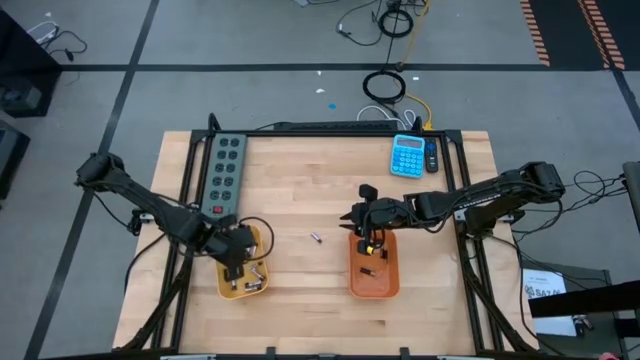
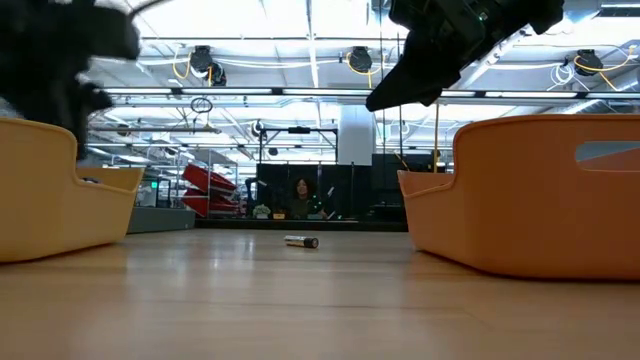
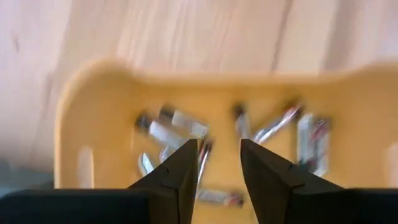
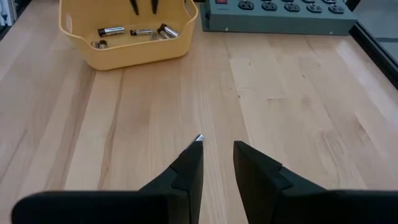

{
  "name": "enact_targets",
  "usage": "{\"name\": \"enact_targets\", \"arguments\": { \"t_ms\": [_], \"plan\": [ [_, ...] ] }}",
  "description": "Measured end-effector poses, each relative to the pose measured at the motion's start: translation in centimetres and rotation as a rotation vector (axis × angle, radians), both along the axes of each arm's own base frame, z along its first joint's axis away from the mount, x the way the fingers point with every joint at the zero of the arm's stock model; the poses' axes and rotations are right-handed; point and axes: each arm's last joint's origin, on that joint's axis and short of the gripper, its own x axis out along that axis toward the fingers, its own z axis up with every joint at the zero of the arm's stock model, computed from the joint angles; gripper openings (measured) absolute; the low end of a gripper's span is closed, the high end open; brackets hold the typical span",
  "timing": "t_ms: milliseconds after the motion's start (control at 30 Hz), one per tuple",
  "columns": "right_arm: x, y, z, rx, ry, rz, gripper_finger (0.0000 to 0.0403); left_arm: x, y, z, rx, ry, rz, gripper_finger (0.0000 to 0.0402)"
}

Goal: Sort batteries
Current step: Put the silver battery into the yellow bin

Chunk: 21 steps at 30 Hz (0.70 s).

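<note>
Grey floor [image 1: 250, 40], bright ceiling lights [image 2: 310, 20]

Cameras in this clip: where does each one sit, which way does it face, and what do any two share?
High view: overhead, straight down; both arms, yellow tray, orange tray.
Low view: tabletop height, level toward the room; lone battery between the trays, an arm overhead.
Left wrist view: above the yellow tray; own fingers apart, batteries below.
Right wrist view: across the table; own fingers apart, power strip.
Shared: the lone battery appears in high and low views.

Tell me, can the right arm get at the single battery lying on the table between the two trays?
Probably yes: the battery lies on bare wood, nothing around it, and the right gripper hovers close by with fingers apart.
</note>
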Motion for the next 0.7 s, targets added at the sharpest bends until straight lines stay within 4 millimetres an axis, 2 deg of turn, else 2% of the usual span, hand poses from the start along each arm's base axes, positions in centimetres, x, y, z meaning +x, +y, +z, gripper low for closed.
{"name": "enact_targets", "arguments": {
  "t_ms": [100,200,467,700],
  "plan": [
    [0.1,0.0,0.1,0.002,-0.018,0.000,0.0079,1.1,-0.4,1.7,0.037,-0.126,-0.017,0.0131],
    [0.2,0.0,0.3,0.006,-0.043,0.000,0.0079,2.4,-0.1,2.1,0.104,-0.223,-0.035,0.0132],
    [0.2,0.8,0.4,0.007,-0.051,0.026,0.0079,6.3,1.3,0.5,0.208,-0.278,-0.181,0.0139],
    [0.1,1.4,0.4,0.009,-0.050,0.045,0.0079,9.3,2.7,-1.6,0.240,-0.300,-0.287,0.0205]
  ]
}}
